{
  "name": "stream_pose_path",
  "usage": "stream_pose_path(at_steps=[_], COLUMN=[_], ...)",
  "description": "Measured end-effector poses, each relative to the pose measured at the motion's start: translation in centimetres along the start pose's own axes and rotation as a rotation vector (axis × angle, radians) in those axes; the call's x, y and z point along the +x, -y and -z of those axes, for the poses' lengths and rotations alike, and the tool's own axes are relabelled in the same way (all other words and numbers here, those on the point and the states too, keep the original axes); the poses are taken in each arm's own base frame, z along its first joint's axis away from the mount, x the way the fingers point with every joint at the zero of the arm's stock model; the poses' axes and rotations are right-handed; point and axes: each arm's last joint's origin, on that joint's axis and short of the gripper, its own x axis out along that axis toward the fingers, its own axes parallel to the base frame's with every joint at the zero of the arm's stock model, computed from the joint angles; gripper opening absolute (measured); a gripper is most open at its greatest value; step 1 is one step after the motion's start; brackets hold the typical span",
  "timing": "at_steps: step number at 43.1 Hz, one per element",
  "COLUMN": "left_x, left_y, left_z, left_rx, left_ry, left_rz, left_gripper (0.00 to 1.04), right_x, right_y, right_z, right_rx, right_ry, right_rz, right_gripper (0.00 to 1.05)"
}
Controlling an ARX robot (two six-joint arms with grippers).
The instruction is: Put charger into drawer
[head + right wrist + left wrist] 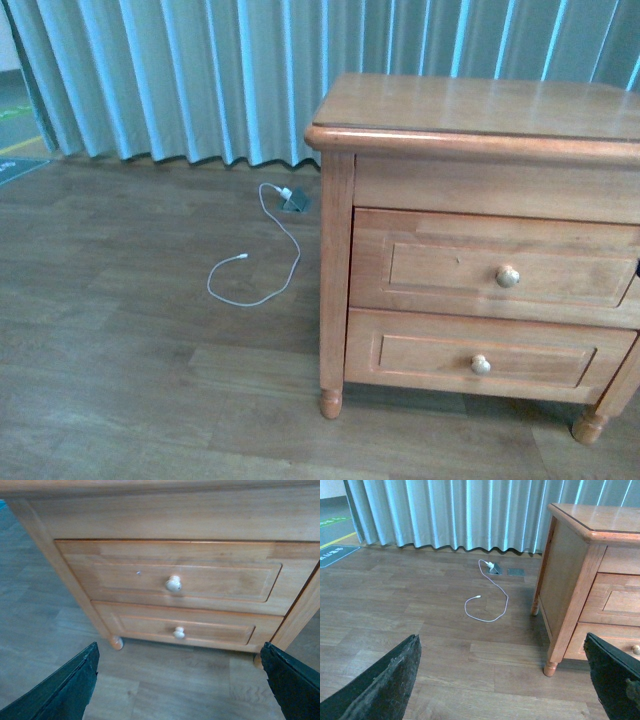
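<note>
The charger is in view in the front and left wrist frames. The drawer point(440, 262) is the upper one of the orange-brown nightstand and it is closed, with a round pale knob point(508, 276). In the right wrist view the drawer point(120, 577) and its knob point(173, 583) face my right gripper point(180, 687), which is open and empty over the floor in front of the nightstand. My left gripper point(502, 682) is open and empty too, high above the floor to the left of the nightstand. Neither arm shows in the front view.
A long white cable point(262, 262) with its plug at a grey floor socket lies on the wood floor left of the nightstand point(470, 105). The lower drawer point(420, 352) is closed. Pale blue curtains point(180, 70) hang behind. The nightstand's front leg point(550, 667) stands well below my left gripper.
</note>
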Motion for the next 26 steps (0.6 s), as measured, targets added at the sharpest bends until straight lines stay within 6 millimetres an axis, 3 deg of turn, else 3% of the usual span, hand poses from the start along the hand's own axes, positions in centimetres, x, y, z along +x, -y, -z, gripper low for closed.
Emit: stream_pose_path(at_steps=[5, 17, 26], left_x=[0.0, 0.0, 0.0], left_y=[0.0, 0.0, 0.0], left_z=[0.0, 0.0, 0.0], left_rx=[0.000, 0.000, 0.000], left_ry=[0.000, 0.000, 0.000], left_rz=[0.000, 0.000, 0.000], left_gripper=[0.99, 0.99, 0.99], right_x=[-4.0, -10.6, -11.3], right_y=[-0.2, -0.9, -0.8], right_z=[0.0, 0.1, 0.2], right_rx=[0.033, 0.105, 0.127], right_ry=[0.001, 0.058, 0.088], right_rz=[-0.040, -0.093, -0.082], right_gripper=[0.96, 0.96, 0.96])
